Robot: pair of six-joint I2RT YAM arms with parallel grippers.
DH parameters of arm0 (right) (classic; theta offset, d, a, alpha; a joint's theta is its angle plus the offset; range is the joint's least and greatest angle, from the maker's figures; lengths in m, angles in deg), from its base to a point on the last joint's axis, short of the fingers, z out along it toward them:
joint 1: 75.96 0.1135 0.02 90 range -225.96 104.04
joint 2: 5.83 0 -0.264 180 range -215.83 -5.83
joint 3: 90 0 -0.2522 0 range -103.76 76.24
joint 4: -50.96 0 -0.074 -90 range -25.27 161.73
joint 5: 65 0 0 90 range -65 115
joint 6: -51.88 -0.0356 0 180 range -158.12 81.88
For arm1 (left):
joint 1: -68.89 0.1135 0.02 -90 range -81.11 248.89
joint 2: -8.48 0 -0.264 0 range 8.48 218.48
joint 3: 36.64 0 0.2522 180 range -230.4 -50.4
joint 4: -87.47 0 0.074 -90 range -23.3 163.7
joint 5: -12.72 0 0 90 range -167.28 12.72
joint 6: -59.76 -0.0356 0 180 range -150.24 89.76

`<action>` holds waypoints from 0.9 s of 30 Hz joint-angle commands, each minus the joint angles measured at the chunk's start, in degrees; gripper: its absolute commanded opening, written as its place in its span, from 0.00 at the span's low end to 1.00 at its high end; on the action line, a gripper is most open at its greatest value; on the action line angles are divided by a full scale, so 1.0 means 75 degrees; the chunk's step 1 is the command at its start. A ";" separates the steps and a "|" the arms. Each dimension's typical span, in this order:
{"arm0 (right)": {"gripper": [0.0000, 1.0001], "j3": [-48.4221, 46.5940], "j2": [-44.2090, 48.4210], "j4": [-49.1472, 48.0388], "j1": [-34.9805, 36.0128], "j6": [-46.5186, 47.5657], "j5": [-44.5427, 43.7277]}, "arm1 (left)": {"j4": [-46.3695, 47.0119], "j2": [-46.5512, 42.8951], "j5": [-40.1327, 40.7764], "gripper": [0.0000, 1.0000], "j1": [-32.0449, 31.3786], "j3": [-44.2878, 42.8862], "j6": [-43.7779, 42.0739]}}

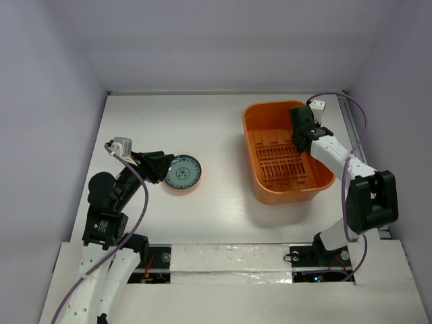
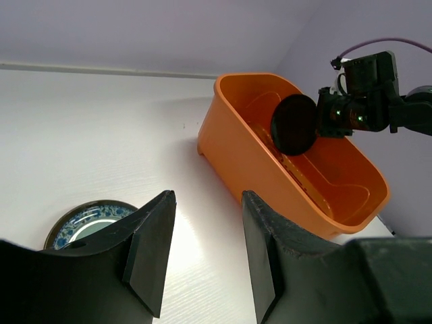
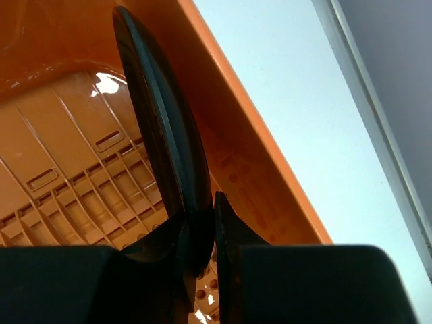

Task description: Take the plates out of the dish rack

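Pinching the black plate [image 3: 158, 121] at its lower edge, right jaws press on either face. The plate stands on edge, nearly upright. Right wrist view only: the ribbed, slotted floor of the dish rack [image 3: 67, 175] lies left of the plate, and the orange side wall is just to its right. Contact with the floor cannot be told from here.

Left wrist view shows the black plate [image 2: 294, 124] face-on at upper right, at about rim height over the inside of the dish rack [image 2: 236, 152]. Top view hides that plate under the right wrist and gives the dish rack [image 1: 290, 197] right of centre.

Left jaws are spread with nothing between them, low over the counter [image 1: 169, 121]. The blue-patterned plate [image 1: 183, 173] lies flat just beside them, left of centre. In the left wrist view it [image 2: 88, 219] sits at lower left, partly hidden behind a finger.

The counter is white and matte. Pale lilac-grey walls stand on three sides. A taped strip [image 1: 236, 260] runs along the bottom of the top view.
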 commanded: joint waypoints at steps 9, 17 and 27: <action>0.00 -0.1205 0.0536 0.0810 0.0465 0.0449 -0.0677 | 0.0281 -0.0068 0.0044 0.41 -0.0100 -0.0268 -0.0003; 0.00 -0.1732 0.1004 0.1196 0.0630 0.0601 -0.0876 | 0.0281 -0.0068 0.0056 0.41 -0.0100 -0.0268 -0.0027; 0.00 -0.1909 0.2282 0.0214 0.2057 0.0321 0.1442 | 0.0281 -0.0010 0.0080 0.41 -0.0100 -0.0268 -0.0027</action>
